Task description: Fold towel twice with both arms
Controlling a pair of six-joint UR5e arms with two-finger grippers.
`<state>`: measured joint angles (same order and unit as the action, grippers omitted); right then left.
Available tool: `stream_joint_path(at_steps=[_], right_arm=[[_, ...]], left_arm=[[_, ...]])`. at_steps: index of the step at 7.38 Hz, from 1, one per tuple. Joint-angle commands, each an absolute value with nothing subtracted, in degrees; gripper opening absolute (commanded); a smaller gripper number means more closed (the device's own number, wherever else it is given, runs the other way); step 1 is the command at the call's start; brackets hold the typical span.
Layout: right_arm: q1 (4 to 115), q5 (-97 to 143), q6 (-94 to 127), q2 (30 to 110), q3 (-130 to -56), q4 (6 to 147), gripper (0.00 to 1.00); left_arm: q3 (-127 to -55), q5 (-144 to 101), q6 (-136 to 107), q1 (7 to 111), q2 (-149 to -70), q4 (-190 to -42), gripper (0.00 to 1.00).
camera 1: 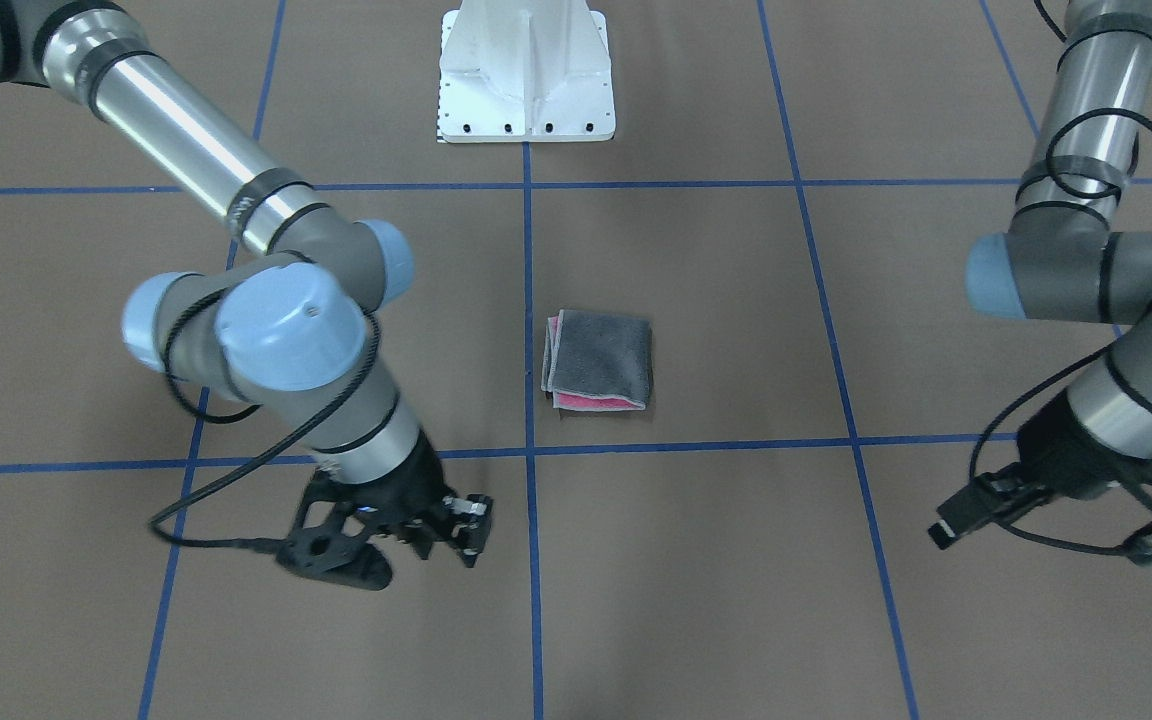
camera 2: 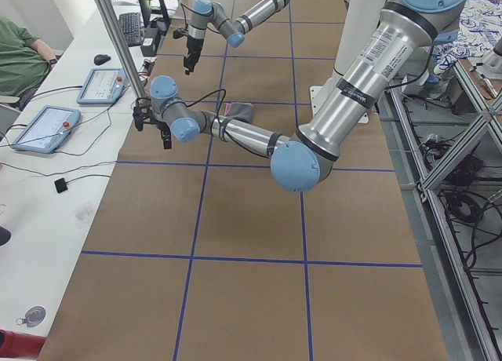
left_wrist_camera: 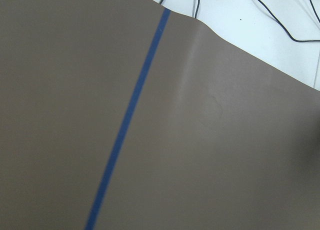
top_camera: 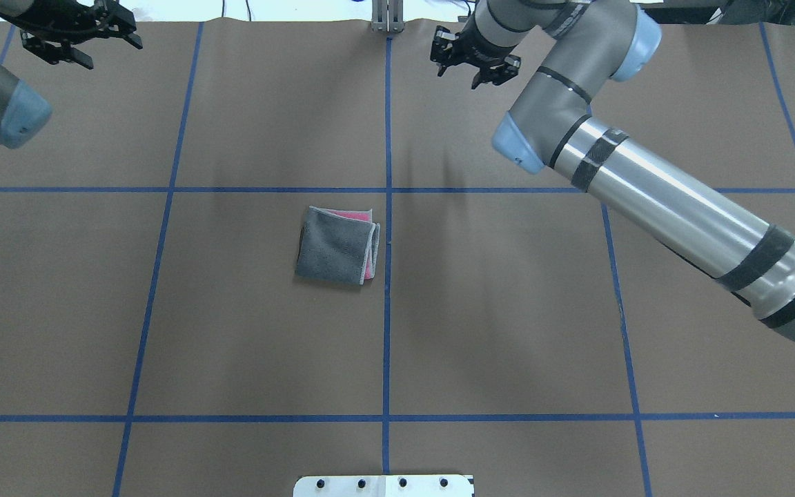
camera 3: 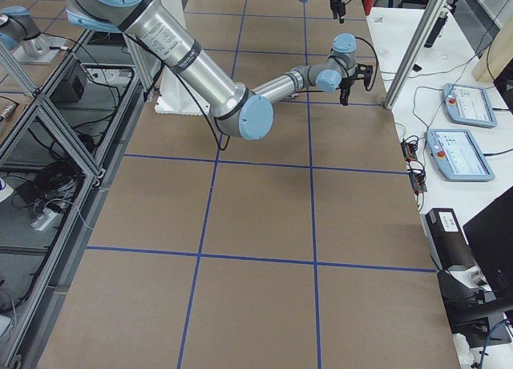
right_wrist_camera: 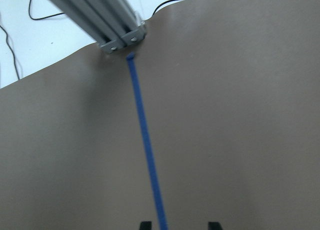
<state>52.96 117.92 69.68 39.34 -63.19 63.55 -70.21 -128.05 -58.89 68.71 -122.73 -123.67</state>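
The towel [camera 1: 598, 360] lies folded into a small square near the table's middle, dark grey face up, with pink layers showing at two edges. It also shows in the overhead view [top_camera: 337, 245] and the exterior left view [camera 2: 239, 110]. No gripper touches it. My right gripper [camera 1: 461, 535] hangs open and empty over bare table at the far edge [top_camera: 475, 69]; its two fingertips stand apart in the right wrist view [right_wrist_camera: 179, 225]. My left gripper [top_camera: 83, 48] looks open and empty at the far left corner [camera 1: 956, 520]. The left wrist view holds only table and a white surface with cables beyond its edge.
The white pedestal base [camera 1: 526, 75] stands at the robot's side of the table. An aluminium post [top_camera: 387, 17] rises at the far edge, close to my right gripper. Blue tape lines [top_camera: 387, 310] cross the brown surface. A side bench holds tablets [camera 2: 43, 129] and cables.
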Motion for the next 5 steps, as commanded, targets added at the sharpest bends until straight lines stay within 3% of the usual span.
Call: stream_joint_path(at_steps=[1, 3, 5], right_arm=[[60.44, 121.64, 46.26, 50.31, -74.57, 79.90, 1.00], [67.64, 122.08, 26.20, 61.90, -81.53, 86.03, 1.00], [76.50, 130.03, 9.50, 72.11, -82.53, 85.43, 1.00]], left_arm=[[-70.40, -129.20, -38.96, 75.03, -119.20, -118.42, 0.99], [-70.58, -130.34, -22.48, 79.34, -114.89, -113.83, 0.99], [-72.15, -132.54, -6.49, 85.67, -110.76, -112.25, 0.99]])
